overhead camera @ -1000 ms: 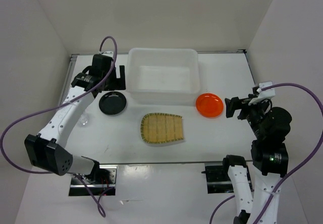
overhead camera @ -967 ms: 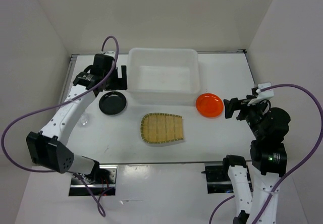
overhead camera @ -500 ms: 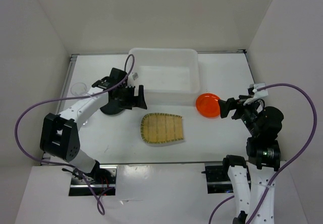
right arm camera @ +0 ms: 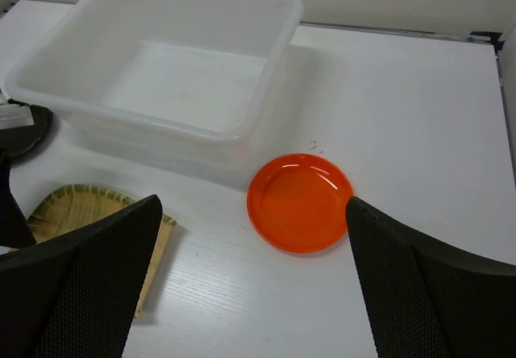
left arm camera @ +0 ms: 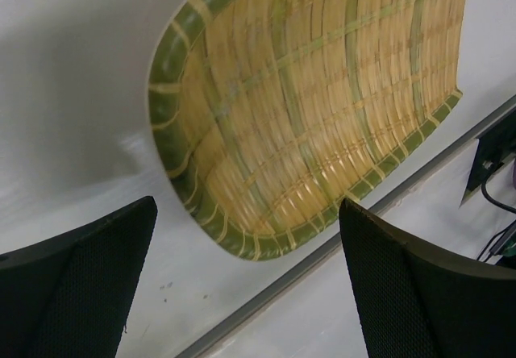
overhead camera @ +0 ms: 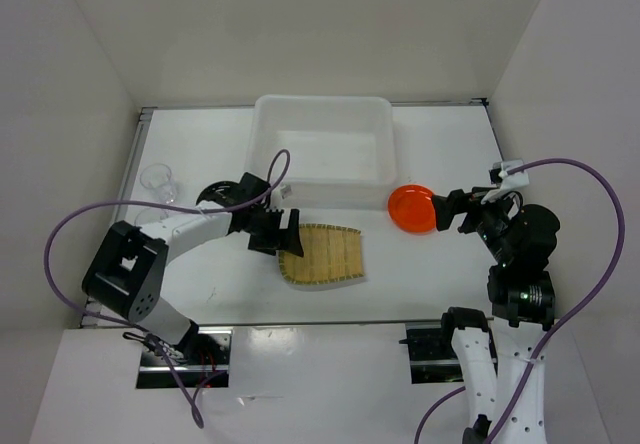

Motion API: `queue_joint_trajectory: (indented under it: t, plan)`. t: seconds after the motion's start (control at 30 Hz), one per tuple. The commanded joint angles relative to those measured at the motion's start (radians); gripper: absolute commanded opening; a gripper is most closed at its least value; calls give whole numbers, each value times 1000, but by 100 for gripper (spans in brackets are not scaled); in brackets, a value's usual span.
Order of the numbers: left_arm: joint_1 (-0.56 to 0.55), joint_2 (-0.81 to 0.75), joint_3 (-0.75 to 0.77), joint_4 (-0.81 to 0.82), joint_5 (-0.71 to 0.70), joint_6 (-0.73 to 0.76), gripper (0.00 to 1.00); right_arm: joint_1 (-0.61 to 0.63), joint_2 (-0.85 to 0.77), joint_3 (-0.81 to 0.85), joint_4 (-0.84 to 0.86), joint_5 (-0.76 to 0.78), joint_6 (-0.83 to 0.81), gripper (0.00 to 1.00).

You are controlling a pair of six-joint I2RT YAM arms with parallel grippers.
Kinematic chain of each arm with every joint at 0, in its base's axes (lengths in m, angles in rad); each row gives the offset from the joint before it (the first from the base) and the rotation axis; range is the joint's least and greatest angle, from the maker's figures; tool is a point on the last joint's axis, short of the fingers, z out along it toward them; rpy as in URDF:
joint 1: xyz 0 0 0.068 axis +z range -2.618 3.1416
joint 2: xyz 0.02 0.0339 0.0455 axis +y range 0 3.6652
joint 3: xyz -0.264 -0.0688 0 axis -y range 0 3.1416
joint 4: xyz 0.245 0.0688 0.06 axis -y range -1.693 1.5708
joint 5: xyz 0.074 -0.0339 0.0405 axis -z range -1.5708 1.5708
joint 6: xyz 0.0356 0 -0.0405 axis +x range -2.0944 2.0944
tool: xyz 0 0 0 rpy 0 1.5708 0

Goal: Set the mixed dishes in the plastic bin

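Bamboo tray [left arm camera: 322,116] just beyond left jaws

Bamboo tray [overhead camera: 325,254], orange plate [overhead camera: 413,208] flat beside bin [overhead camera: 325,154]

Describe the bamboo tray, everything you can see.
The tray is woven from tan bamboo strips with a green rim. It is scoop-shaped: one end rounded and upturned, the other straight. It is empty and lies flat on the white table, on the near side of the bin and apart from it. The left end effector is open and straddles the rounded end. Contact can't be told.
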Motion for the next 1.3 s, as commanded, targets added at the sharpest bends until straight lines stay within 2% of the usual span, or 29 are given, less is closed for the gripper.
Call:
queue_joint_trajectory:
  t: [0.0, 0.23, 0.3, 0.5, 0.73, 0.8, 0.87, 0.93, 1.07, 1.27]
  plan:
    - [-18, 56, 6, 93, 27, -8, 100, -5, 6, -4, 56, -7, -12, 99]
    - [-27, 132, 5, 154, 45, 2, 97, -5, -4, -4, 47, 2, -12, 99]
    - [-27, 141, -13, 163, 45, 2, 94, -5, -4, -4, 38, 2, -12, 99]
    - [-27, 169, -41, 211, 79, 11, 74, -5, -13, -4, 38, 11, -21, 99]
    - [-45, 159, -52, 211, 79, 11, 66, -5, -13, -4, 38, 11, -21, 99]
    - [-46, 159, -52, 211, 79, 2, 50, -5, -22, -4, 38, 11, -21, 99]
    - [-56, 159, -52, 200, 70, 2, 27, -5, -22, -4, 38, 11, -21, 99]
    - [-67, 169, -52, 189, 58, -7, 17, -5, -31, -13, 38, 11, -21, 99]
    - [-76, 178, -43, 180, 49, -8, 1, -5, -40, -13, 38, 20, -21, 99]
    - [-110, 112, -3, 99, 62, 2, 0, -5, -62, -22, 47, 31, -12, 99]
